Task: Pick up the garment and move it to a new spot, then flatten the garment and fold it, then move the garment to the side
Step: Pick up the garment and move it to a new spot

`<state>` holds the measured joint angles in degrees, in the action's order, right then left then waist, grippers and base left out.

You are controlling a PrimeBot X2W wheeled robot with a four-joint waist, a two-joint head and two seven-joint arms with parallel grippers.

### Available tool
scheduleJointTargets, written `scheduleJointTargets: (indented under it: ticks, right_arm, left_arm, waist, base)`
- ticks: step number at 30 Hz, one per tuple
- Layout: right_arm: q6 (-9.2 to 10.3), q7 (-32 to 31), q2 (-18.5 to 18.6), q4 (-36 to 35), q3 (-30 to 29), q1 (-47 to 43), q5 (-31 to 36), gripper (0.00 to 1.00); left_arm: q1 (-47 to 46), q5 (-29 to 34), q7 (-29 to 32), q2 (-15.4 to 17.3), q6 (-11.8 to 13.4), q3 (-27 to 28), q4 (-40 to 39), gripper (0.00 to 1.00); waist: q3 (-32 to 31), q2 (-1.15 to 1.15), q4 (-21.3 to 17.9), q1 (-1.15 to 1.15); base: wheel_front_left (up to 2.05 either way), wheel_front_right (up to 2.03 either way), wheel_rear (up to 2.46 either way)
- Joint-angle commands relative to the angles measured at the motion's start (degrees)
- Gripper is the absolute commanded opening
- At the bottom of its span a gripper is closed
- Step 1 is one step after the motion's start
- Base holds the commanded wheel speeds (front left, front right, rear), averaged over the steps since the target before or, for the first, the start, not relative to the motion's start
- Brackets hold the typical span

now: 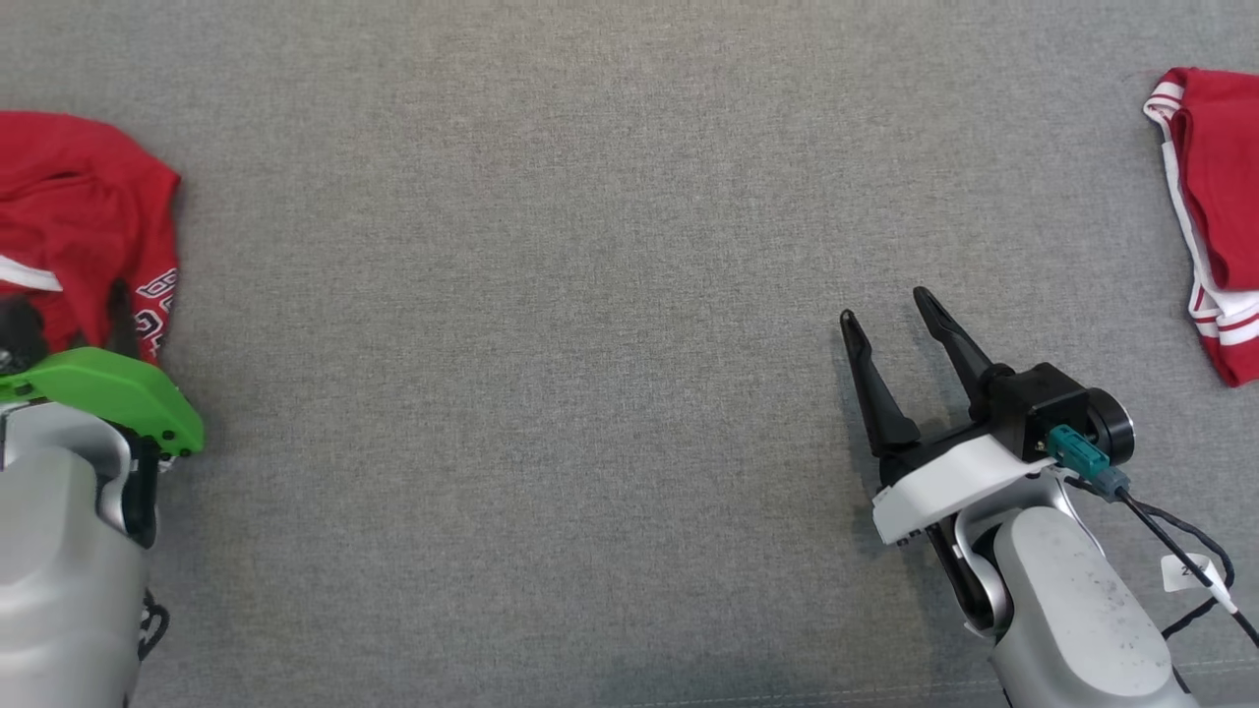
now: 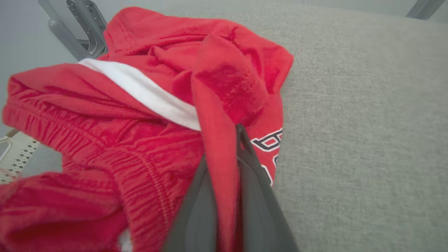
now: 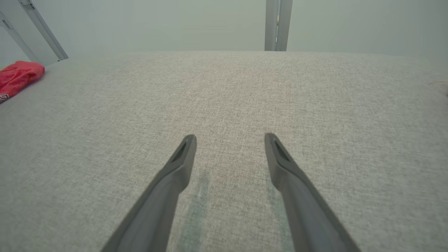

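Pinches a raised fold of the garment (image 2: 224, 70) with the left gripper (image 2: 227, 157), dark fingers (image 2: 257, 196) pressed together on either side of the red cloth. Bunches up around and ahead of those fingers in a crumpled heap: white band across the middle, ribbed red hem toward the lower left, black white-outlined lettering just right of the pinch. Lies at the far left edge of the grey fabric surface (image 1: 590, 295) in the head view, partly under the green wrist cover (image 1: 108, 388).

Holds the right gripper (image 1: 885, 305) with fingers spread wide, grey cloth showing between them, low over the surface at the lower right and well apart from the heap. Carries a teal connector (image 1: 1072, 450) and a small white label (image 1: 1185, 572) on a cable at that wrist.

Leaves open grey surface between the two grippers. Shows a second red piece (image 1: 1215, 197) with red-white striped trim at the far right edge of the head view, up and right of the right gripper, apart from it.

Past the surface: grey metal frame bars (image 2: 80, 28) behind the heap, a white perforated part (image 2: 17, 154) at the left edge of the left wrist view, an upright metal post (image 3: 276, 24) beyond the far edge in the right wrist view, a red bundle (image 3: 19, 75) at that view's left edge.
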<state>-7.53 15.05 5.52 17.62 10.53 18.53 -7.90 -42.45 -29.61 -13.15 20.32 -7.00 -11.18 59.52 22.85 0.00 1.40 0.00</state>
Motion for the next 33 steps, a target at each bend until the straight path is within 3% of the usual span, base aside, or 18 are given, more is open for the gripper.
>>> scheduleJointTargets:
  ticks: [1,8,14,20,25,26,27,28,33]
  right_arm:
    - [0.09,0.1,-0.1,0.2,0.1,0.1,-0.4,1.00]
    - [0.09,0.1,-0.9,0.9,0.4,-0.6,-1.1,1.00]
    - [0.09,0.1,-1.5,1.3,0.5,-1.2,-1.7,1.00]
    - [0.09,0.1,-2.0,1.5,0.8,-1.5,-2.4,1.00]
    - [0.09,0.1,-2.2,1.8,1.4,-1.6,-2.7,1.00]
    - [0.09,0.1,-2.3,1.9,1.4,-1.8,-2.7,1.00]
    - [0.09,0.1,-2.3,2.0,1.4,-2.0,-2.9,1.00]
    - [0.09,0.1,-2.3,2.2,1.5,-2.1,-3.0,1.00]
    - [0.09,0.1,-2.4,3.0,0.8,-3.3,-3.5,1.00]
  left_arm:
    - [-0.8,0.5,-0.6,-0.5,-0.1,-0.4,-0.5,0.00]
    - [1.2,1.4,-2.1,-6.2,-0.5,-3.4,-9.9,0.00]
    - [5.2,3.7,-2.1,-12.5,-0.5,-10.9,-19.1,0.00]
    - [7.5,3.8,-2.0,-16.4,-0.5,-21.3,-20.7,0.00]
    - [8.1,1.5,-2.0,-17.3,-0.5,-24.4,-19.4,0.00]
    - [8.2,1.1,-2.0,-17.3,-0.5,-24.7,-19.4,0.06]
    - [8.7,0.3,-2.0,-17.4,-0.5,-25.1,-19.6,0.38]
    - [9.1,-0.1,-2.0,-17.4,-0.5,-25.7,-19.6,1.00]
    - [11.3,-0.9,-2.0,-17.3,0.6,-27.0,-20.2,1.00]
  waist:
    - [-0.8,0.00,0.3,0.00]
    - [-3.1,0.00,0.5,0.00]
    - [-5.2,0.00,-1.1,0.00]
    - [-6.5,0.00,-4.5,0.00]
    - [-7.5,0.00,-8.0,0.00]
    - [-7.7,0.00,-8.5,0.00]
    - [-8.0,0.00,-8.9,0.00]
    - [-8.5,0.00,-9.2,0.00]
    - [-11.6,0.00,-9.4,0.00]
  base:
    - [0.00,0.00,0.00]
    - [0.00,0.00,0.00]
    - [0.00,0.00,0.00]
    - [0.00,0.00,0.00]
    - [0.00,0.00,0.00]
    - [0.00,0.00,0.00]
    - [0.00,0.00,0.00]
    - [0.00,0.00,0.00]
    - [0.00,0.00,0.00]
